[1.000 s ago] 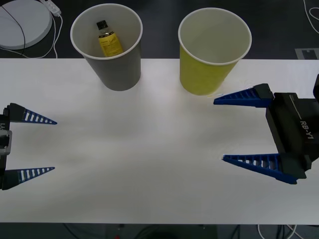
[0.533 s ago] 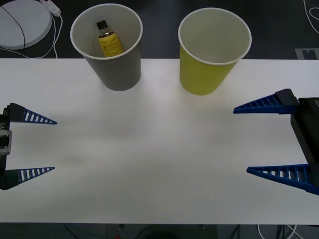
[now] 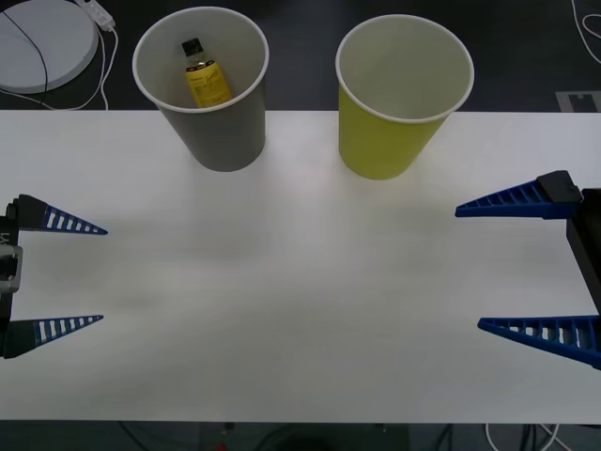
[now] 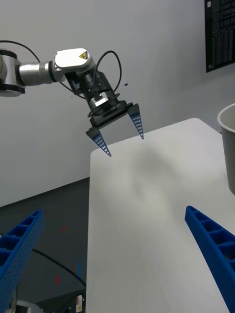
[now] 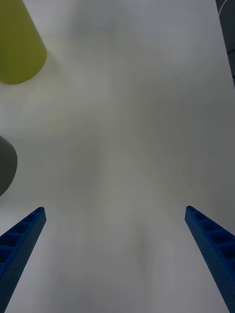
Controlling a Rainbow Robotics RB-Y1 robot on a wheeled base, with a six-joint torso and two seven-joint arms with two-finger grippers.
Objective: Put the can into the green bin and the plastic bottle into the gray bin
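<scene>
My right gripper (image 3: 526, 268): at the right edge of the front view, fingers spread wide, holding nothing, above the white table (image 3: 300, 282).
My left gripper (image 3: 99, 274): at the left edge, fingers apart, also bare.
Plastic bottle (image 3: 205, 75): upper left, lying inside the gray bin (image 3: 202, 89).
Green bin (image 3: 402, 99): upper centre-right, upright, beside the gray one.

Front view: high above the white table (image 3: 300, 282), facing forward and down, both cups at the far edge. Left wrist view: close over the table, facing the yellow-green cup (image 5: 17, 44) and gray cup (image 5: 6, 166). Right wrist view: high, looking across the table toward the opposite gripper (image 4: 121, 134). All views share the tabletop.
</scene>
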